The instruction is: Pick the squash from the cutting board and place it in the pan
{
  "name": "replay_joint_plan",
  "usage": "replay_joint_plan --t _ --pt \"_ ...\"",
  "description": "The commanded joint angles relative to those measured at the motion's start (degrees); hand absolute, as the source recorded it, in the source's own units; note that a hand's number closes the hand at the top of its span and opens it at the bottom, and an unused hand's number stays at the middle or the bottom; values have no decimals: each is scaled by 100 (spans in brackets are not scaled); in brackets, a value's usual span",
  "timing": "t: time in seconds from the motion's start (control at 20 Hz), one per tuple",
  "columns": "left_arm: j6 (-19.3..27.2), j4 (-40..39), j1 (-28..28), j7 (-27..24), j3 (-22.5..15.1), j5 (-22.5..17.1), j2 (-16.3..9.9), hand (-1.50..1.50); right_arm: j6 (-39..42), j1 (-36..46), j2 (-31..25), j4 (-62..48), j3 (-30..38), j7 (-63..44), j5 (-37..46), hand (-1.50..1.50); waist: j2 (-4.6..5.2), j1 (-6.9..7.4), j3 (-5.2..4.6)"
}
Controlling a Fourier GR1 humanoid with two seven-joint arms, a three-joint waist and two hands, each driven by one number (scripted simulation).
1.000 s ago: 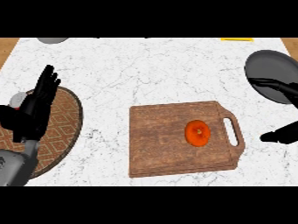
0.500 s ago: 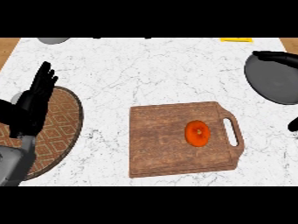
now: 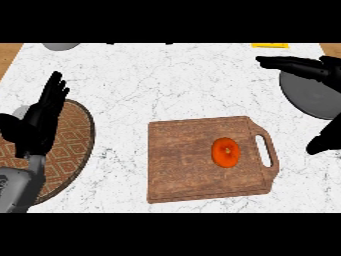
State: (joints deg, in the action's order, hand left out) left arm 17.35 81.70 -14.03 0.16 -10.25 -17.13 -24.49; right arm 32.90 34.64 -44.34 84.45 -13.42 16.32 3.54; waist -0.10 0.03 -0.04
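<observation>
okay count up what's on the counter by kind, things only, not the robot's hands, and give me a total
Squash: 1
Cutting board: 1
Pan: 1
Woven mat: 1
Grey object at the far edge, partly cut off: 1
Yellow object at the far edge: 1
Grey-white object on the woven mat, partly hidden: 1
Total: 7

light: bright, even | shadows: faint | glare: none | blur: none

Small orange squash (image 3: 226, 152), rounded and slightly taller than wide, with a darker spot at its centre. Lies flat on the brown wooden cutting board (image 3: 188, 160), right of the board's middle, just beside the slotted handle at the board's right end. Nothing touches it. Grey round pan (image 3: 313, 97) sits up and to the right of the board, well apart from it, partly covered.
</observation>
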Motion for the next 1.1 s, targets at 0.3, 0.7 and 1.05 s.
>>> replay_joint_plan --t 0.3,0.7,1.05 --pt "-377 -187 -20 33 380 165 156 0 536 -775 459 1224 10 -642 345 -150 0 -28 3" --pt "-126 343 -21 404 210 626 506 0 317 -542 1438 805 -200 -1444 1154 -150 10 24 4" --pt "-626 88 -98 366 785 534 423 0 549 -577 1420 168 -4 -829 1977 -150 14 14 4"
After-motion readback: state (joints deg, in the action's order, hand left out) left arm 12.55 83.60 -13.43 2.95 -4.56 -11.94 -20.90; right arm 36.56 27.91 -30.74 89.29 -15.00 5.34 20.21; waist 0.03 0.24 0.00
